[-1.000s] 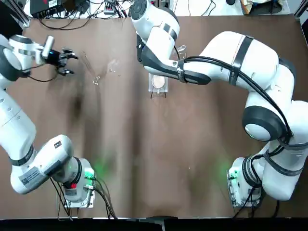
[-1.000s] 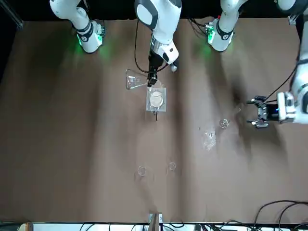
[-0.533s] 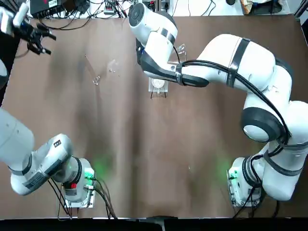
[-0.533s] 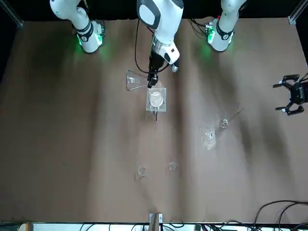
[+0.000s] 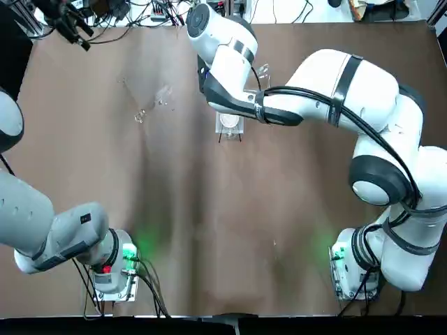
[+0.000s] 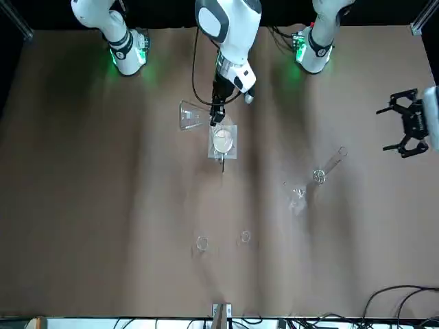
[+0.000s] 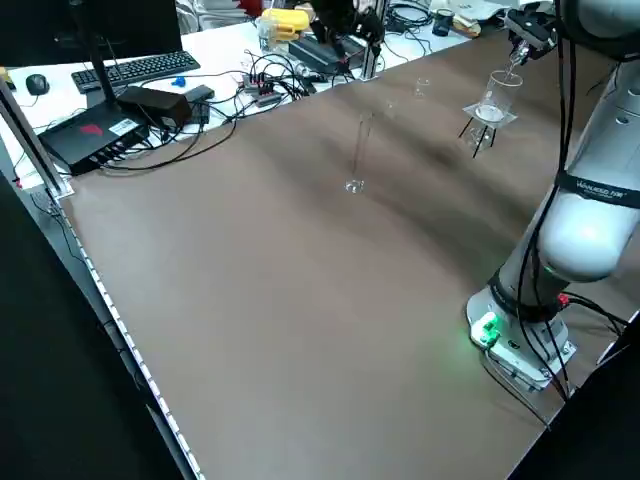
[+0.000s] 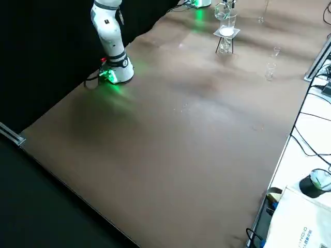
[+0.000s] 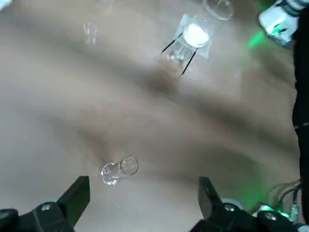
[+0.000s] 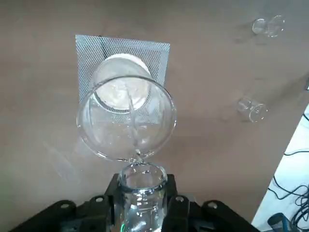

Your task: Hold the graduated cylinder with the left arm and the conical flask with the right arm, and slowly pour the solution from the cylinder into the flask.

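Brown tabletop: a broad, smooth matte surface (image 6: 123, 226) carries glassware around the landmark, a square wire-mesh stand (image 10: 159, 53) with thin dark legs.
Right gripper: the black two-finger gripper (image 10: 145, 186) is just above the stand, closed in around glass.
Conical flask: the small clear glass flask with a wide body and short neck (image 10: 143, 208) sits between those fingers, tilted, at the beaker over the stand; whether it touches the rim, I cannot tell.
Left gripper: the black two-finger gripper (image 9: 145, 188) is well to the stand's left and farther from the arm bases, its fingers wide apart with nothing between them.
Graduated cylinder: the long, thin clear glass tube with a round foot (image 7: 361, 150) stands upright on the table, left of the stand, ungripped.
Beaker: the clear glass vessel with a white disc at its bottom (image 7: 499, 92) rests on the stand.
Cylinder risk: nearly see-through glass is easy to misjudge; an off-centre approach could topple it, and a hard squeeze could crack or slip it.
Flask risk: with its neck so close to the beaker, a careless swing could knock glass together or sweep the beaker off the stand.
Pour risk: an unsteady flask or hurried tilt could send solution past the narrow neck.
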{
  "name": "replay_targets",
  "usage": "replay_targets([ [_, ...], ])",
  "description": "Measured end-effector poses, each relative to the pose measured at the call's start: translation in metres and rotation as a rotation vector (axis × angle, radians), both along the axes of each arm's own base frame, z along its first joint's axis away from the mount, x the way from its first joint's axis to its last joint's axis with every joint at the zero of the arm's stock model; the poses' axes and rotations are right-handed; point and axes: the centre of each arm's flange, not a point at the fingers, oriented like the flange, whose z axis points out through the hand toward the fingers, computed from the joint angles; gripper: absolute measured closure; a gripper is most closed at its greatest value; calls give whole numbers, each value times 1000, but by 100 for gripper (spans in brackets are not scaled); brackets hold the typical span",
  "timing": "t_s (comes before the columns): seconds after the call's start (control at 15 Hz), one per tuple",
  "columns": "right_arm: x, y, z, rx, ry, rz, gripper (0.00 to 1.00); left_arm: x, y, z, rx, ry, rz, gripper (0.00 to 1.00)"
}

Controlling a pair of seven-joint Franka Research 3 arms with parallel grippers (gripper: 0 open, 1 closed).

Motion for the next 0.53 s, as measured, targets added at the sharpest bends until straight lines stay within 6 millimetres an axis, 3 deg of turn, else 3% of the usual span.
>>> replay_targets([
  [0.2, 13, -9, 1, 69, 77, -63, 61, 10, -47, 4, 169, 91, 96, 1],
  [0.53, 42, -27, 5, 195, 167, -137, 61, 13, -70, 9, 449, 172, 289, 0],
])
